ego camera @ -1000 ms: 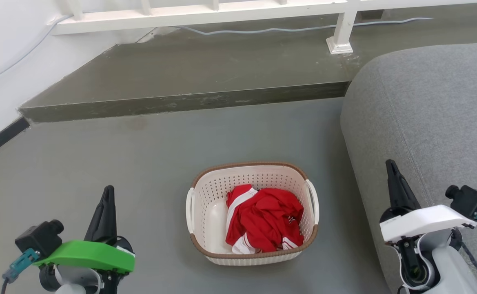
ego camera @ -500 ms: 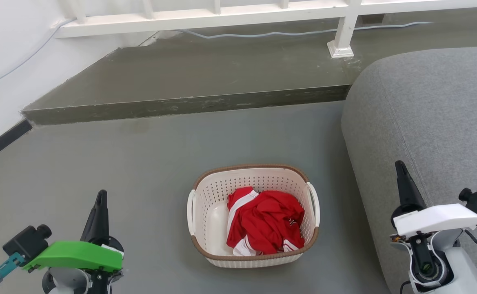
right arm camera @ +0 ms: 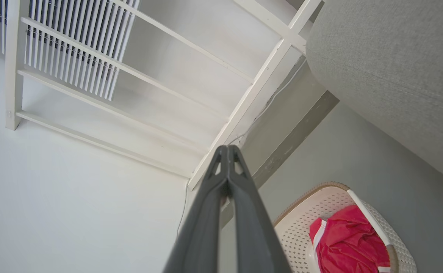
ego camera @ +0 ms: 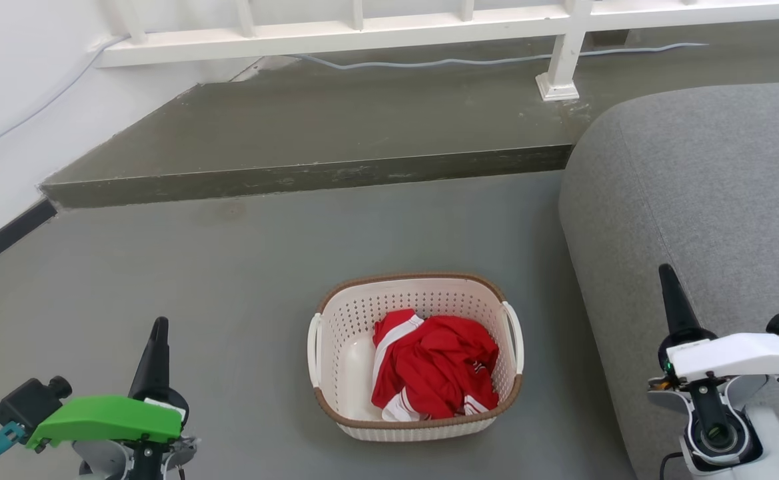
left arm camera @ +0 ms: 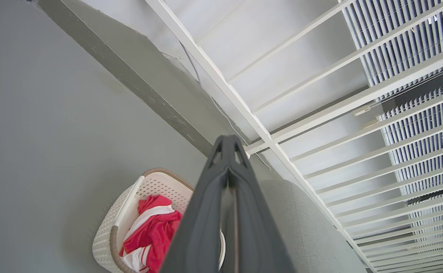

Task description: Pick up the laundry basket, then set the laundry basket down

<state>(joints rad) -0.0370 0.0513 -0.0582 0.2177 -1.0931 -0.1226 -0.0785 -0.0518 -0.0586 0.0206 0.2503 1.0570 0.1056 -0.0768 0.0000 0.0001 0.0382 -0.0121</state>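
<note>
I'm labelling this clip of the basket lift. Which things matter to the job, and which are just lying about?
Job: basket, left tool, right tool.
Lying about: red garment inside the basket, sofa, step, railing, cable.

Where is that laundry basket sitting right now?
In the head view the laundry basket sits on the grey floor, low and centre, just left of the grey sofa, with the raised step beyond it.

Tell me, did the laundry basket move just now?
No. The laundry basket keeps its gap to the grey sofa and the step; the whole head view shifted, so the camera moved.
</note>
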